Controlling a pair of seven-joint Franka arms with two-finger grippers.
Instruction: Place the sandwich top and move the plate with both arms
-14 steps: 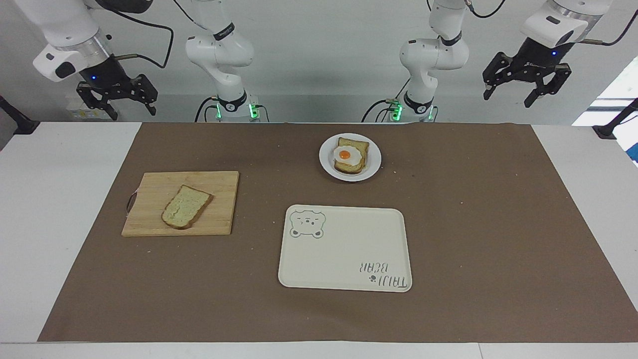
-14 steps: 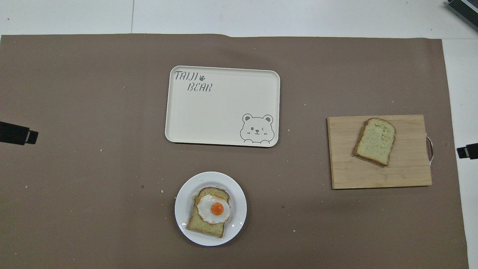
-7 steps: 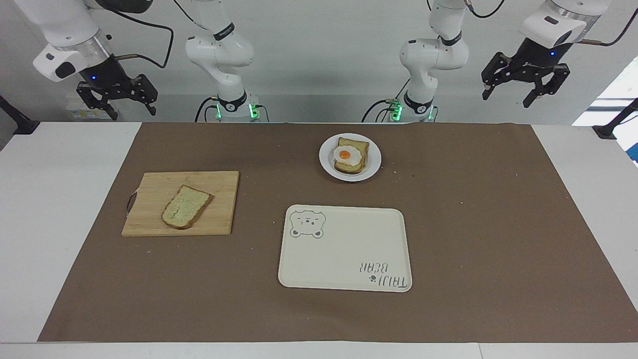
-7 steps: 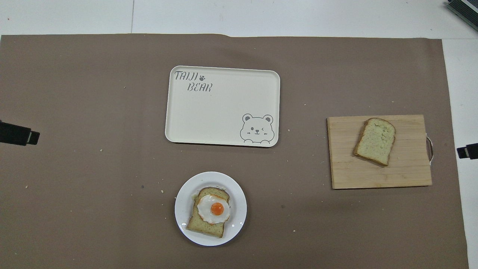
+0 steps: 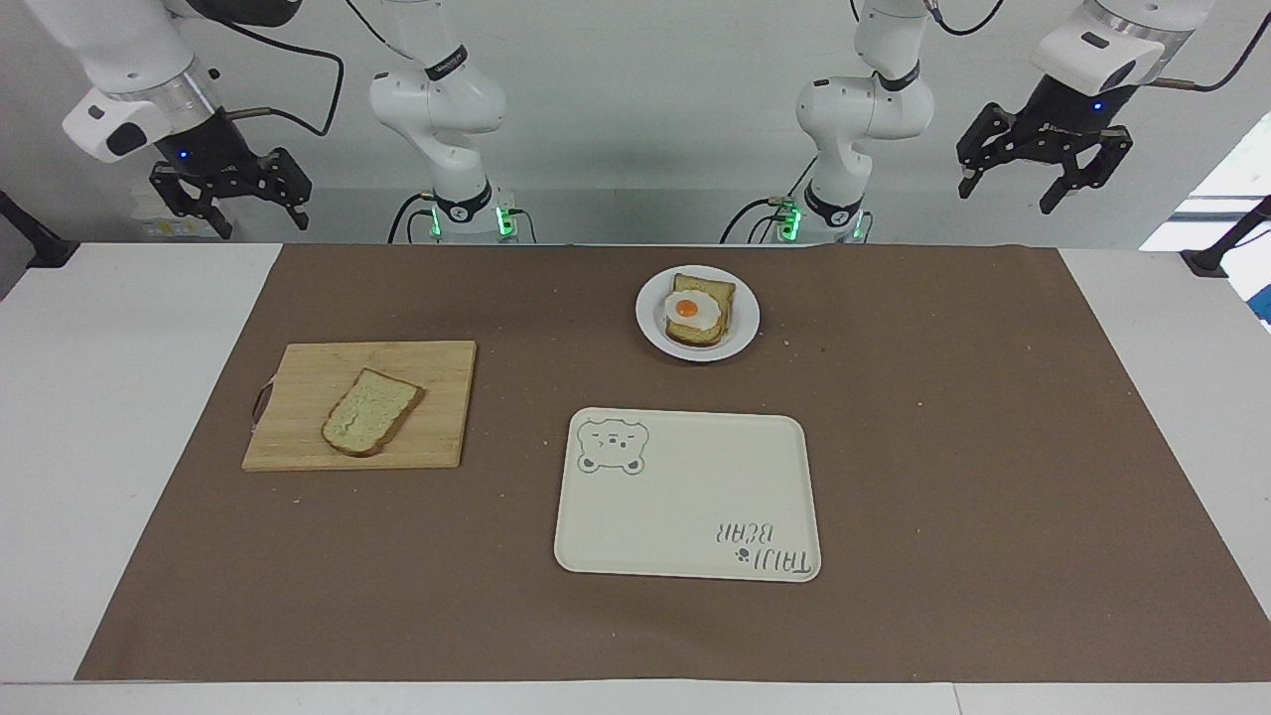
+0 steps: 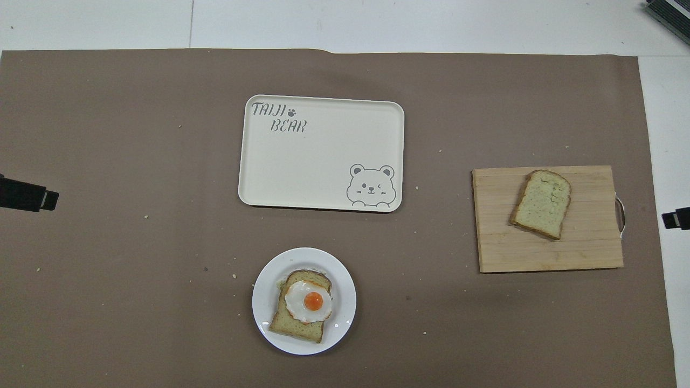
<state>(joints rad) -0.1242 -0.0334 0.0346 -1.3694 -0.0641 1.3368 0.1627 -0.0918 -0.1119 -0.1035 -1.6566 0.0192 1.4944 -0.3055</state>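
Observation:
The sandwich top (image 5: 371,411), a pale bread slice with a brown crust, lies on a wooden cutting board (image 5: 318,369) toward the right arm's end; it also shows in the overhead view (image 6: 542,203). The small white plate (image 5: 747,320) sits near the robots and carries toast topped with a fried egg (image 5: 695,310); the plate also shows in the overhead view (image 6: 345,293). My right gripper (image 5: 248,214) hangs open and empty, high above the table edge near the board. My left gripper (image 5: 1008,194) hangs open and empty, high at the left arm's end. Both arms wait.
A cream rectangular tray with a bear drawing (image 5: 695,497) lies farther from the robots than the plate. A brown mat (image 5: 943,447) covers the table. Only the gripper tips show in the overhead view, the left gripper (image 6: 32,196) and the right gripper (image 6: 676,218).
Both grippers have stayed in place. The bread, plate, board and tray have not moved.

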